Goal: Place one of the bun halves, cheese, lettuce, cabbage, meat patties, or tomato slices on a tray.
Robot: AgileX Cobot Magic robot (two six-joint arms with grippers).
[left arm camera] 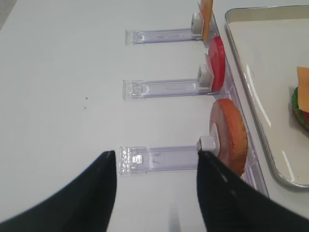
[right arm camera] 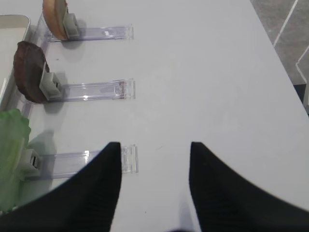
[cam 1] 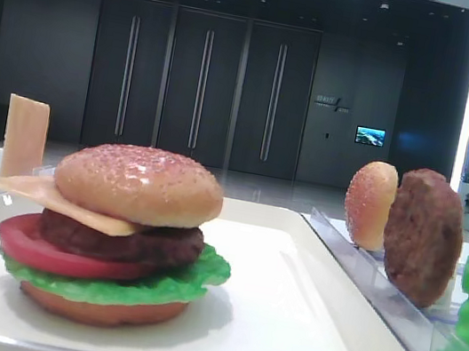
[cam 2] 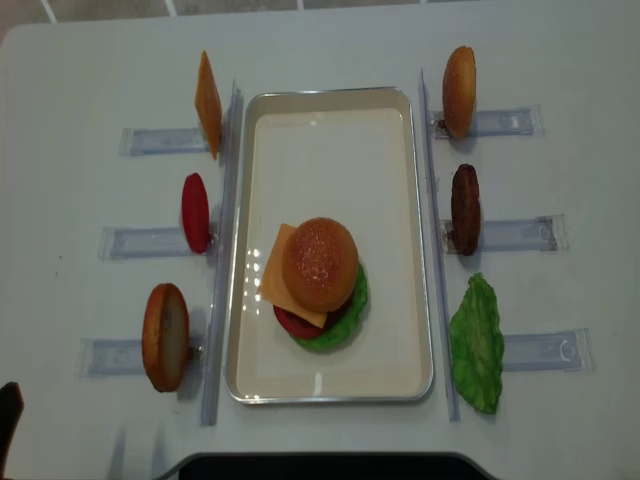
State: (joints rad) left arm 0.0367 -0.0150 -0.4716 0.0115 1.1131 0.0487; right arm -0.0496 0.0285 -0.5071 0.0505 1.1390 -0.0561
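Bun top [cam 2: 320,262], glossy, domed, seemingly seeded.

text: none readable | wall sign [cam 1: 331,103]: far back, too small and dim to read

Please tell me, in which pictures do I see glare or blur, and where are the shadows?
Exterior high view: glare on the bun top, the background dark and soft. Realsense view: bright spots along the tray rim. Left wrist view: light streaks on the tray floor. Right wrist view: the right claw is near and blurred, and soft shadows lie beside the meat patty.
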